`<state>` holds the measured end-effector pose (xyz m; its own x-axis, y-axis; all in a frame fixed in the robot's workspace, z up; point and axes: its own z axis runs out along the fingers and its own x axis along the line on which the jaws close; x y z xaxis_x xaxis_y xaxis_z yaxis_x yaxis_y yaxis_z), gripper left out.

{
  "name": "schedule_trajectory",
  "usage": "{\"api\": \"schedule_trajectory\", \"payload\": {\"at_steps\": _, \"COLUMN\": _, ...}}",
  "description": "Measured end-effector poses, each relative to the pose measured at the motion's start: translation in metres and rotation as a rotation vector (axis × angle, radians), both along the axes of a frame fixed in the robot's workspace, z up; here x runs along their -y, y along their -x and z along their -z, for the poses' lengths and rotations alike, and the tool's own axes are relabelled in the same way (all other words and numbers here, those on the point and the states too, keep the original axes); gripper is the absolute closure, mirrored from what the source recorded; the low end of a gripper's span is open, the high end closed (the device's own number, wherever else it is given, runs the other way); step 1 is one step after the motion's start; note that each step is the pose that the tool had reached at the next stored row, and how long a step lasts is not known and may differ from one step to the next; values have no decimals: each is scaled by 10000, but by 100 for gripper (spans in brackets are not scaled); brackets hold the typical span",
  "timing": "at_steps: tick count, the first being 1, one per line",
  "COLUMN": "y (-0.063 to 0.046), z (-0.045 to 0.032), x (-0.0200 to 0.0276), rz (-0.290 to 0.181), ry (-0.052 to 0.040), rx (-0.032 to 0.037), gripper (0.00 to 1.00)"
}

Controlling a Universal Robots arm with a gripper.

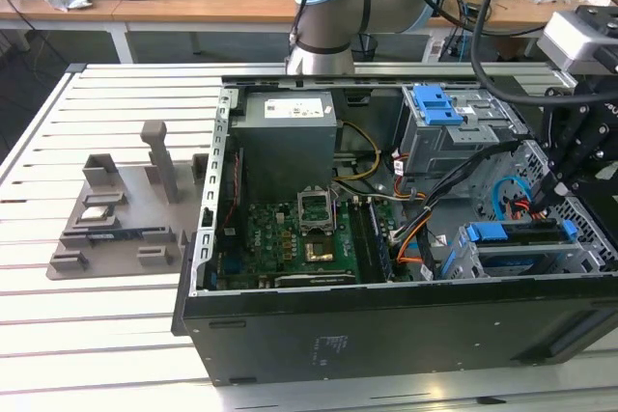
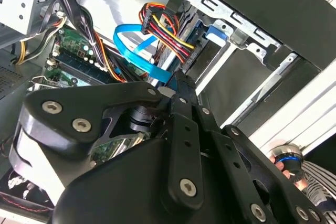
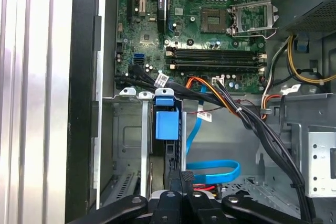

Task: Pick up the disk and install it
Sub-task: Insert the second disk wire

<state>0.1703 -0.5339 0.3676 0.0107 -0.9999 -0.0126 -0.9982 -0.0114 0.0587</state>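
Note:
The disk (image 1: 517,256) lies in the lower drive cage at the case's front corner, on the exterior view's right. Its blue side bracket (image 1: 512,233) faces up. In the first wrist view the disk is edge-on in the cage, with its blue bracket tab (image 3: 167,123) toward the motherboard. My gripper (image 1: 543,202) hangs just over the disk's cable end, fingers drawn together. Its fingertips (image 3: 181,178) meet right at the disk's edge, and nothing shows between them. In the second wrist view the gripper (image 2: 177,80) points at the cage beside the blue bracket (image 2: 216,31).
The open tower case (image 1: 386,325) lies on a slatted white table. A blue data cable (image 3: 212,171) and bundled power wires (image 2: 163,30) crowd the bay. An upper cage with a blue latch (image 1: 439,103), the power supply (image 1: 288,142) and the motherboard (image 1: 290,233) lie alongside. A grey fixture tray (image 1: 116,219) sits left.

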Motion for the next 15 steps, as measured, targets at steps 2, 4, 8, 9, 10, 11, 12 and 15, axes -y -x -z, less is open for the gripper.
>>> {"api": "schedule_trajectory", "payload": {"at_steps": 2, "y": 13, "z": 14, "x": 0, "rz": -1, "ry": 0, "rx": 0, "gripper": 89}}
{"api": "schedule_trajectory", "payload": {"at_steps": 4, "y": 29, "z": 28, "x": 0, "rz": -1, "ry": -1, "rx": 0, "gripper": 89}}
{"api": "schedule_trajectory", "payload": {"at_steps": 8, "y": 31, "z": 48, "x": 12, "rz": -11, "ry": 1, "rx": 0, "gripper": 89}}
{"api": "schedule_trajectory", "payload": {"at_steps": 9, "y": 31, "z": 51, "x": 36, "rz": -14, "ry": 9, "rx": 0, "gripper": 89}}
{"api": "schedule_trajectory", "payload": {"at_steps": 10, "y": 31, "z": 60, "x": 71, "rz": -17, "ry": 19, "rx": 0, "gripper": 89}}
{"api": "schedule_trajectory", "payload": {"at_steps": 11, "y": 32, "z": 77, "x": 87, "rz": -17, "ry": 16, "rx": 0, "gripper": 89}}
{"api": "schedule_trajectory", "payload": {"at_steps": 12, "y": 32, "z": 95, "x": 98, "rz": -17, "ry": 21, "rx": 0, "gripper": 89}}
{"api": "schedule_trajectory", "payload": {"at_steps": 15, "y": 32, "z": 136, "x": 108, "rz": -19, "ry": 20, "rx": 0, "gripper": 89}}
